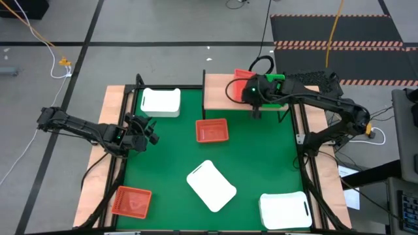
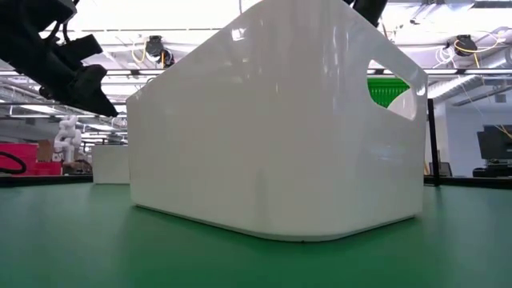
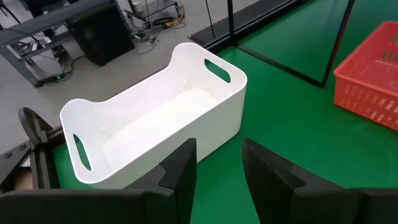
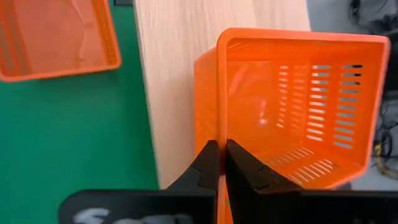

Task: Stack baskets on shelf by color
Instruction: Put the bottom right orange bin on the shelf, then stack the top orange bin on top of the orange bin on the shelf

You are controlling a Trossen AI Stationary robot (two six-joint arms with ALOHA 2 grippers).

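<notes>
My right gripper (image 1: 251,92) (image 4: 221,148) is over the light wooden shelf (image 1: 219,98) (image 4: 177,68), shut on an orange-red basket (image 1: 239,79) (image 4: 292,106). A green basket (image 1: 279,81) (image 2: 388,90) stands on the shelf beside it. My left gripper (image 1: 139,130) (image 3: 217,165) hangs open above the table's left side, a short way from a white basket (image 1: 160,102) (image 3: 155,115) that rests on its base. A second orange-red basket (image 1: 212,130) (image 4: 56,37) (image 3: 373,78) sits on the green table just before the shelf. My right gripper pinches the orange-red basket's side wall at its rim (image 4: 218,127), one finger inside the basket and one outside. The fingers come from above, pointing down. The basket is upright over the shelf; whether its base rests on the wood I cannot tell.
A white basket (image 1: 211,185) (image 2: 272,120) lies askew in the table's near middle and fills the low view. Another white basket (image 1: 284,210) stands at the near right corner, a third orange-red basket (image 1: 131,200) at the near left. The shelf's left part is bare wood.
</notes>
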